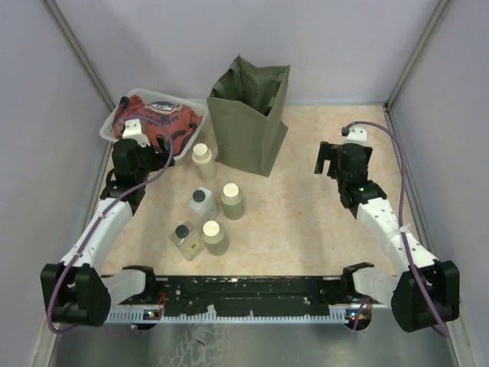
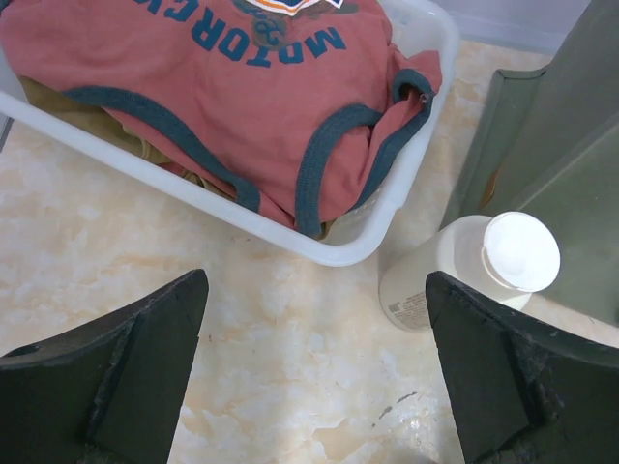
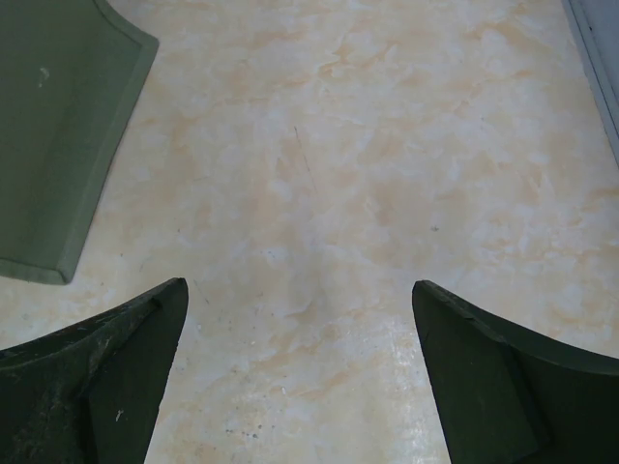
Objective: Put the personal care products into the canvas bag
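Note:
The olive-green canvas bag (image 1: 248,121) stands upright at the back centre, mouth open. Before it stand the cream-beige bottle (image 1: 202,161), two olive-green bottles with cream caps (image 1: 232,200) (image 1: 213,236), and two clear bottles with dark caps (image 1: 202,202) (image 1: 186,239). My left gripper (image 1: 145,145) is open and empty, left of the cream-beige bottle (image 2: 464,269), which stands by its right finger. My right gripper (image 1: 330,159) is open and empty over bare table, right of the bag (image 3: 58,126).
A clear plastic tray (image 1: 114,116) with a red printed cloth bundle (image 1: 157,122) sits at the back left, just ahead of my left gripper (image 2: 314,319). Grey walls close in the table on three sides.

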Tool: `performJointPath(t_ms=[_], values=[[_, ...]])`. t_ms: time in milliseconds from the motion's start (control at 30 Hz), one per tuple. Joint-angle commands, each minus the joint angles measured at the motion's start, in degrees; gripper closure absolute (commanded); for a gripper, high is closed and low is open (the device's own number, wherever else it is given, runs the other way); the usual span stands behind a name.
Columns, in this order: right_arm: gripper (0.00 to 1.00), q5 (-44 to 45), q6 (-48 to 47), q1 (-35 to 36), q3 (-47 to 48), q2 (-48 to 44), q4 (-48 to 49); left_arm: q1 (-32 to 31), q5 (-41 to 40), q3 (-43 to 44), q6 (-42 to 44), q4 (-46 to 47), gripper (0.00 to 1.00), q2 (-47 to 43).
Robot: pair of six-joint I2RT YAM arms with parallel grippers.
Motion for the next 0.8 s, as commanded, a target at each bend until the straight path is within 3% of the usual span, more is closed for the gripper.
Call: performJointPath(t_ms=[0,67,167,500,567,767], values=[[0.01,0.10,-0.14,0.48,-0.04,0.19,2.75,-0.17,1.02,-1.21,-1.16,3.49,0.01,-2.48],[0.01,0.10,-0.28,0.47,0.09,0.18,2.63,-0.21,2.64,-2.69,-2.71,5.53,0.01,-4.03],[0.01,0.35,-0.52,0.48,0.14,0.07,2.43,-0.11,-2.43,-6.11,-9.17,9.07,0.01,-7.31],[0.01,0.80,-1.65,0.48,0.86,-0.60,1.70,-0.04,-6.06,-13.90,-15.21,17.38,0.00,-14.30],[0.01,-0.29,-1.57,0.44,2.07,-0.62,0.97,-0.02,-9.12,-15.54,-21.17,18.29,0.00,-15.43],[0.01,-5.19,-1.13,0.59,10.60,1.33,-4.19,0.01,-7.19,-15.30,-16.94,21.80,0.00,-14.08]])
